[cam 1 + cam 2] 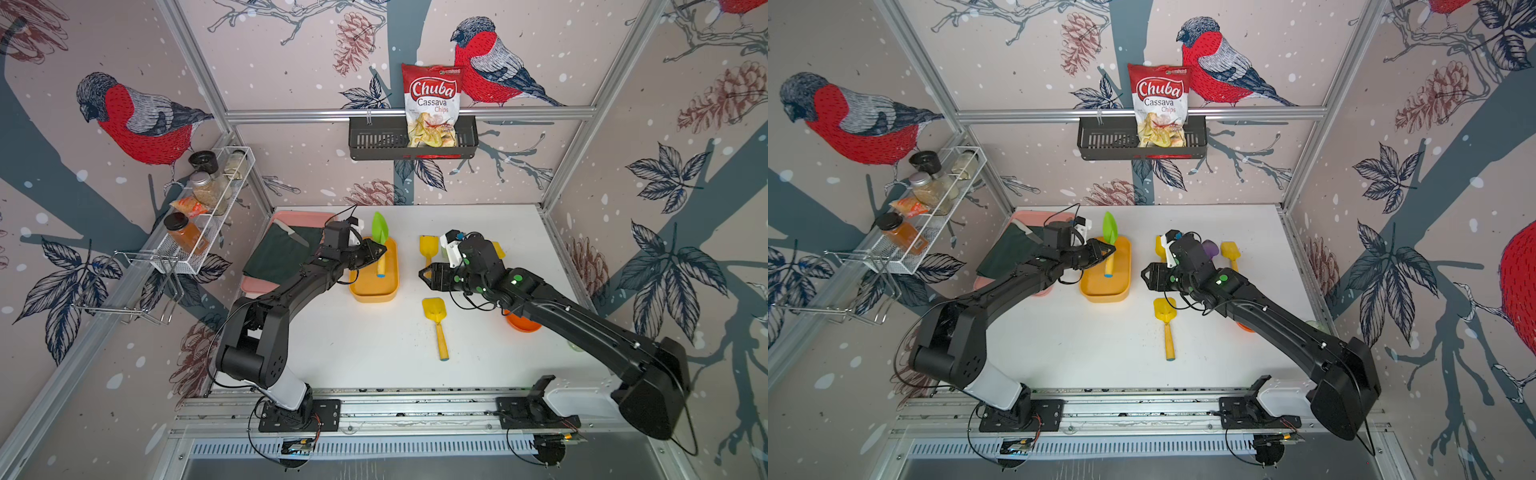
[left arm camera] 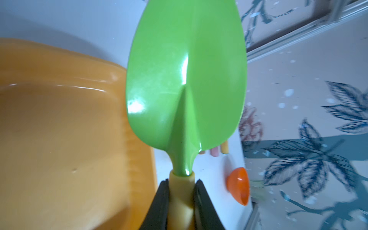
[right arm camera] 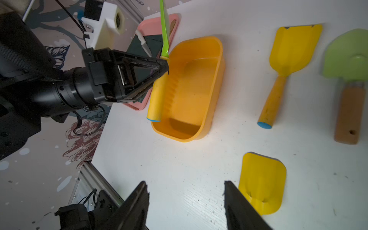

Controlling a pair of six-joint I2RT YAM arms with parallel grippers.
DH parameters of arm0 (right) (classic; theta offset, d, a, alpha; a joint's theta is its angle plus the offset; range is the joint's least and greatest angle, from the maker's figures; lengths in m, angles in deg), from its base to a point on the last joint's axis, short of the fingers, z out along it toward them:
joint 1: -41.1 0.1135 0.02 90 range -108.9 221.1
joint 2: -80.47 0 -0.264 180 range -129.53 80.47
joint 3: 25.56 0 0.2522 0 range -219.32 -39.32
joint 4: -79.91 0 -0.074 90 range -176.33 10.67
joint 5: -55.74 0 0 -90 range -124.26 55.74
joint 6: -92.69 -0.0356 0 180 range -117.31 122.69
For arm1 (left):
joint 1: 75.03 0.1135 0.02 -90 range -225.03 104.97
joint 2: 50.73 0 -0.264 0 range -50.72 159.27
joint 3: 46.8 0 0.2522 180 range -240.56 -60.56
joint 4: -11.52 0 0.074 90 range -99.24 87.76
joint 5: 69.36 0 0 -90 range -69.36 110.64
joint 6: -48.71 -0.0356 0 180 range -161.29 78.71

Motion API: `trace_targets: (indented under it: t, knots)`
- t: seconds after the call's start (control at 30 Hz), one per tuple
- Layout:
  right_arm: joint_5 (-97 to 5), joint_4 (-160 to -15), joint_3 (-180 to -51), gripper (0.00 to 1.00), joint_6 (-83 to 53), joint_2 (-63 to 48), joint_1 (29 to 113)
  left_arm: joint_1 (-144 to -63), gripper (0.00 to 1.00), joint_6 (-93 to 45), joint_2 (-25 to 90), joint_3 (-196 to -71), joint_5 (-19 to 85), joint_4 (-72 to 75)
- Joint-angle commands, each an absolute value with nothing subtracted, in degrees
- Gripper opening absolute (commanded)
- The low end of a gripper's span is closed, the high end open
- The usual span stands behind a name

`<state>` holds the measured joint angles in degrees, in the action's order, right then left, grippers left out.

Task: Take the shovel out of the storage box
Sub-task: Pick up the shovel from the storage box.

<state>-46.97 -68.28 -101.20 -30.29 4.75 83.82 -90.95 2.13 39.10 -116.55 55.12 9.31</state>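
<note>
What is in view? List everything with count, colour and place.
storage box: one, yellow-orange, table centre
shovel: one, green blade, yellow handle, held over the storage box
yellow shovels: three, yellow, table right of storage box
wooden-handled shovel: one, pale green, beside them
tray: one, pink, far-left corner, under dark cloth
bowl: one, orange, table's right side
chips bag: one, red-white, in black wall basket
spice rack: one, white, left wall
left gripper: one, black, shut on the shovel's handle
right gripper: one, black, open, above the table

Bright even light; glare on shovel [image 2: 185, 89]; blurred edges
</note>
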Motion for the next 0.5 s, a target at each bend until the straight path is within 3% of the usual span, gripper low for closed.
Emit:
trace_targets:
  t: [0.0, 0.3, 0.47]
  knots:
    - [-63.9, -80.5, -101.4, 0.63, -29.0, 1.7, 81.5, -89.8, 0.0, 17.3, 36.6, -111.9, 65.6, 36.3]
    - [-80.9, -89.3, -110.3, 0.67, -30.3, -9.5, 80.7, -89.4, 0.0, 42.7, 35.7, -101.7, 66.9, 73.0]
    - [-81.8, -91.8, -112.9, 0.65, -31.9, -12.4, 80.8, -89.4, 0.0, 47.2, 36.6, -99.4, 67.2, 79.6]
